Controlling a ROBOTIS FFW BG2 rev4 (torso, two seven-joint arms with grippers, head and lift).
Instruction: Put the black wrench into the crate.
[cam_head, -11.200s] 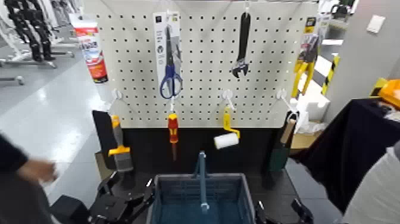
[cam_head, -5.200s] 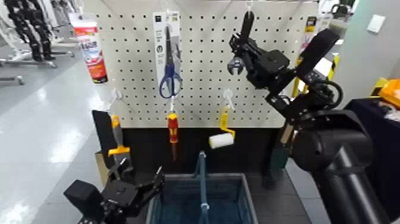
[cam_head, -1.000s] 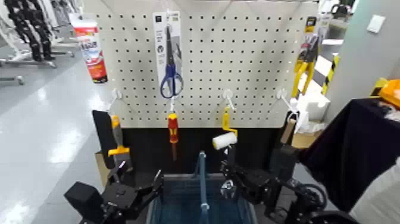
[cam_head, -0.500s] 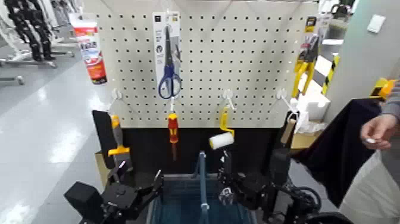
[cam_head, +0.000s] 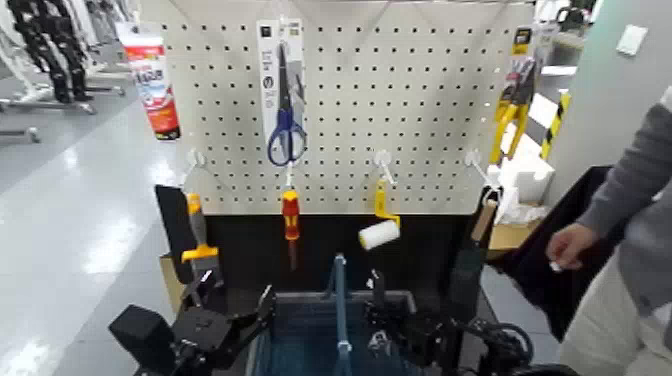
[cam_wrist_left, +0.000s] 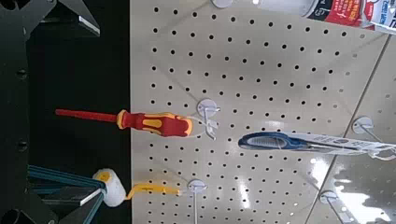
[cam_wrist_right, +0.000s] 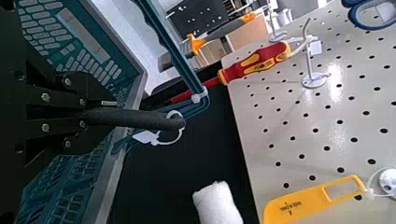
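Right gripper (cam_head: 385, 318) at the crate (cam_head: 412, 318), robot's right of its blue handle bar (cam_head: 341, 300); fingers closed on the black wrench (cam_wrist_right: 140, 119). I've got the wrench over the crate, silvery head above the interior, flat handle sticking out from the grip past the rim, white loop at its end. Can't tell if it touches the crate. Left gripper (cam_head: 238, 308) waits by the crate's other side, fingers wide apart, nothing between them. Pegboard (cam_head: 340, 110) behind: blue-handled scissors (cam_head: 286, 110), yellow-handled pliers (cam_head: 514, 110), red-yellow screwdriver (cam_head: 291, 215), paint roller (cam_head: 380, 234) hanging. Person's hand (cam_head: 572, 246) off to the right, well apart from the crate.
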